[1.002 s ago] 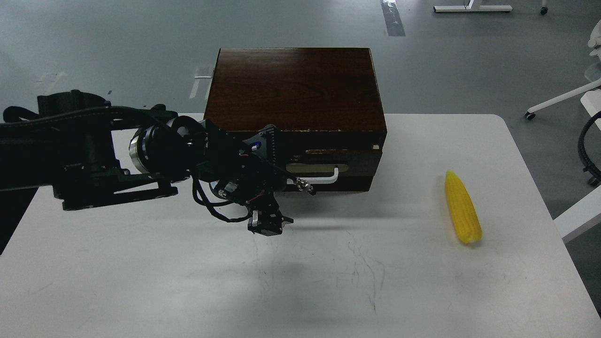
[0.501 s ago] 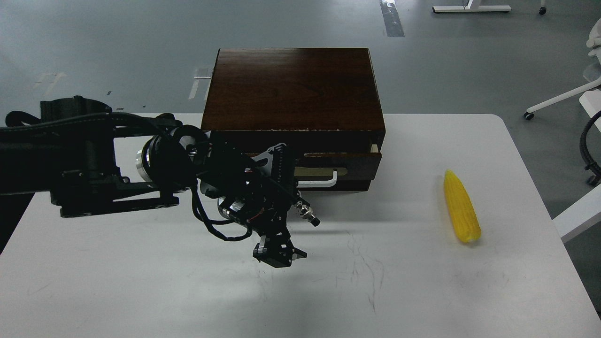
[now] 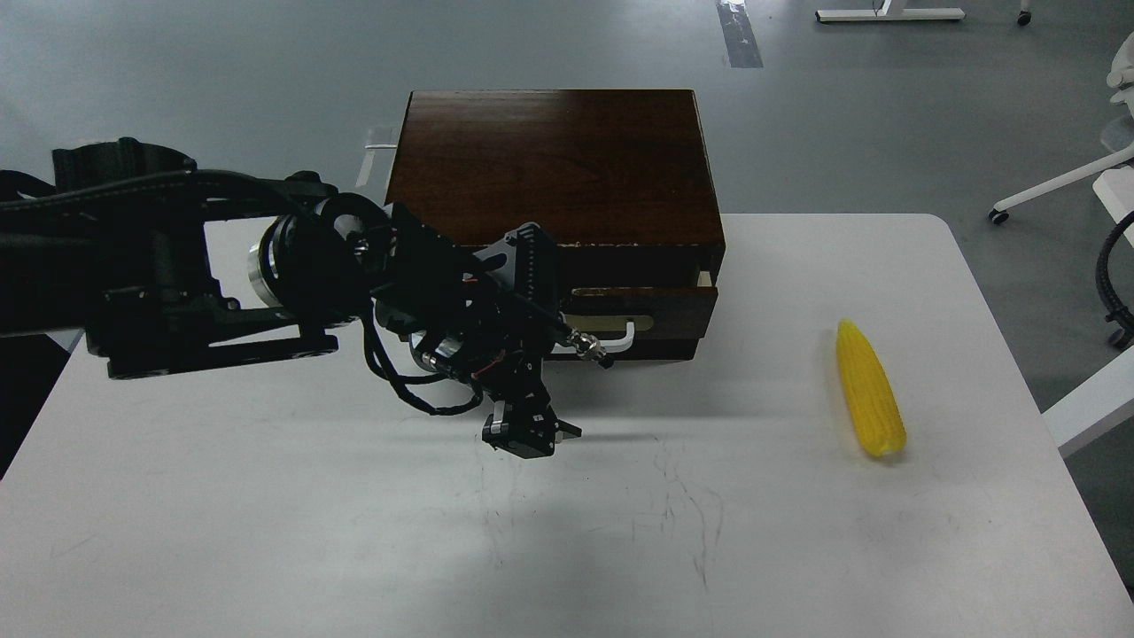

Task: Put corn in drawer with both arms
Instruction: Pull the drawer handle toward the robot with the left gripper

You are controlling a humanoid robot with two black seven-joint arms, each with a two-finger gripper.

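The yellow corn (image 3: pixel 870 391) lies on the white table (image 3: pixel 266 532) at the right, far from my left gripper. The dark brown drawer (image 3: pixel 660 306) of the wooden box (image 3: pixel 554 164) is pulled out slightly, and a sliver of pale wood shows at its right corner. Its white handle (image 3: pixel 624 338) is partly hidden behind my left arm. My left gripper (image 3: pixel 530 437) hangs well above the table, in front of the drawer and left of the handle, holding nothing. Its fingers are too dark to tell apart. My right arm is out of view.
The plain dark panel (image 3: pixel 673 347) sits under the drawer. White chair legs (image 3: pixel 1054 190) stand on the grey floor at the right. A white desk edge (image 3: pixel 1094 403) lies beyond the table's right edge.
The drawer has slid out slightly. My left gripper rose a little and hardly moved sideways. The corn has not moved.
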